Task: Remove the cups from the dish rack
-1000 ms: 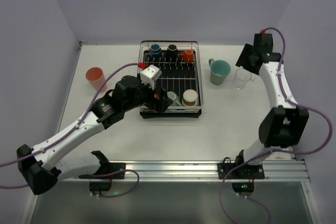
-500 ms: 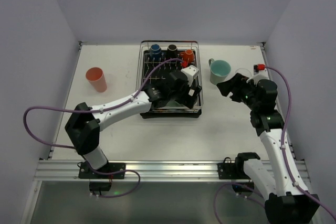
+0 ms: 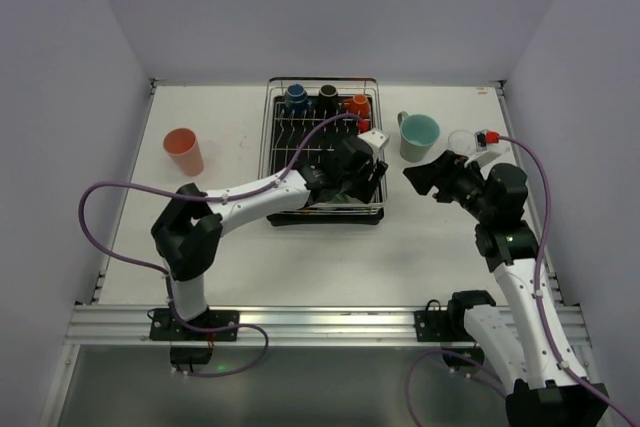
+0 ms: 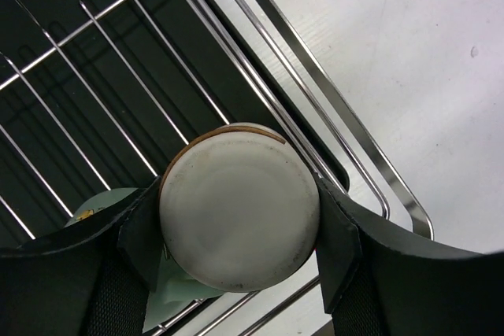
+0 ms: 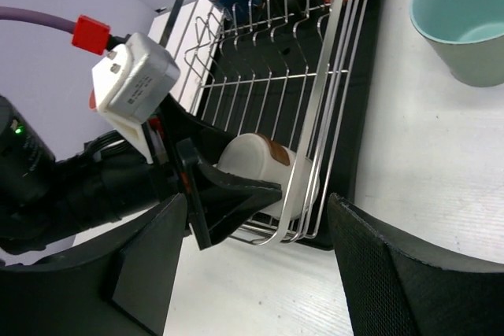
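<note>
Both arms have swung in toward the dish rack (image 3: 272, 147) over the last second. From above, the left claw (image 3: 357, 175) is reaching into the rack's near right corner. The right claw (image 3: 424, 175) is hovering just off the rack's right side, with a teal mug (image 3: 420, 137) and a clear cup (image 3: 460, 139) standing on the surface (image 3: 330, 257) beyond it. A blue cup (image 3: 295, 99), black cup (image 3: 328, 97) and orange cup (image 3: 358, 104) are waiting at the rack's far end.

At the left wrist, the left claw (image 4: 240, 226) is closing on a cream cup (image 4: 239, 206) tipped against the rack's right rim, and its pads appear to be touching both sides. A pale green cup (image 4: 94, 204) is leaning against the cream one.

At the right wrist, the right claw (image 5: 258, 202) is standing spread and gripping nothing, facing that same corner of the rack (image 5: 331, 68).

The grip probably needs firming up squarely. The lift should then go straight up, clear of the rim wire, without dragging the green cup, while the right claw is keeping out of the way.
</note>
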Tool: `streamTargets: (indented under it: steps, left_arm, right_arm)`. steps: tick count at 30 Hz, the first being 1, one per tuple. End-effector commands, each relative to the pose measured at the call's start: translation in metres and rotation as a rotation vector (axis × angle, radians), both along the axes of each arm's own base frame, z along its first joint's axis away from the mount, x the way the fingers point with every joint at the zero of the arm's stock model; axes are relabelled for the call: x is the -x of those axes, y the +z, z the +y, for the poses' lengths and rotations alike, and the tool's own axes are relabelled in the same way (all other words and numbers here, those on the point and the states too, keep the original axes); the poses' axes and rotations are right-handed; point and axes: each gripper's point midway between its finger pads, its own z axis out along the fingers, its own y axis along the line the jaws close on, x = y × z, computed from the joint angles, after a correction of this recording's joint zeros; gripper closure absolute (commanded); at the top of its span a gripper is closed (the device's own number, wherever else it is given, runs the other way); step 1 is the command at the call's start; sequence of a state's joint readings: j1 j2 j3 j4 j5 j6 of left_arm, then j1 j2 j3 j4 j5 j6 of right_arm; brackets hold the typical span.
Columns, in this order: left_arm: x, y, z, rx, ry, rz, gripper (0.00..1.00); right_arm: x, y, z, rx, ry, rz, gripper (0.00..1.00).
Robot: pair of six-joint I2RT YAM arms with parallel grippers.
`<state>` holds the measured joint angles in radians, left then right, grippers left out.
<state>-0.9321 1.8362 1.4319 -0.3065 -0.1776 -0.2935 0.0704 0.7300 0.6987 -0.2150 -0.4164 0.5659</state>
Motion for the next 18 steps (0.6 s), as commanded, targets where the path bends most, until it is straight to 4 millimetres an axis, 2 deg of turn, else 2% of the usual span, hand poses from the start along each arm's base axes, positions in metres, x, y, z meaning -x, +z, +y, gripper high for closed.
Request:
streamTargets:
  steps: [1,5,6,8,9,11,12,14,15,17,18]
  left_arm:
    - [-0.013,0.049,-0.012,0.096,0.014,-0.118,0.35]
    - [-0.016,0.109,-0.008,0.210,0.031,-0.229,0.47]
    - [-0.012,0.130,-0.002,0.253,0.032,-0.257,0.49]
    - [-0.006,0.158,0.001,0.350,0.037,-0.285,0.54]
    - [0.005,0.174,0.012,0.404,0.036,-0.300,0.55]
    - [0.017,0.203,0.016,0.550,0.040,-0.316,0.56]
    - [0.029,0.208,0.028,0.603,0.036,-0.307,0.56]
    - [0.047,0.227,0.029,0.749,-0.009,-0.283,0.57]
    - [0.058,0.225,0.040,0.788,-0.012,-0.271,0.57]
    - [0.072,0.237,0.044,0.898,-0.038,-0.245,0.59]
    - [0.078,0.234,0.051,0.924,-0.045,-0.238,0.59]
  right_arm:
    - [0.006,0.018,0.010,-0.045,0.048,-0.066,0.25]
    - [0.010,0.027,0.019,-0.107,0.084,-0.073,0.25]
    - [0.013,0.031,0.024,-0.131,0.110,-0.080,0.25]
    - [0.017,0.040,0.031,-0.195,0.144,-0.107,0.25]
    - [0.019,0.046,0.035,-0.218,0.166,-0.131,0.25]
    - [0.027,0.055,0.043,-0.275,0.228,-0.158,0.25]
    - [0.031,0.060,0.047,-0.290,0.257,-0.189,0.26]
    - [0.042,0.067,0.055,-0.339,0.312,-0.199,0.27]
    - [0.045,0.072,0.058,-0.355,0.334,-0.223,0.28]
    - [0.053,0.075,0.066,-0.390,0.386,-0.197,0.28]
    - [0.055,0.076,0.070,-0.398,0.406,-0.193,0.28]
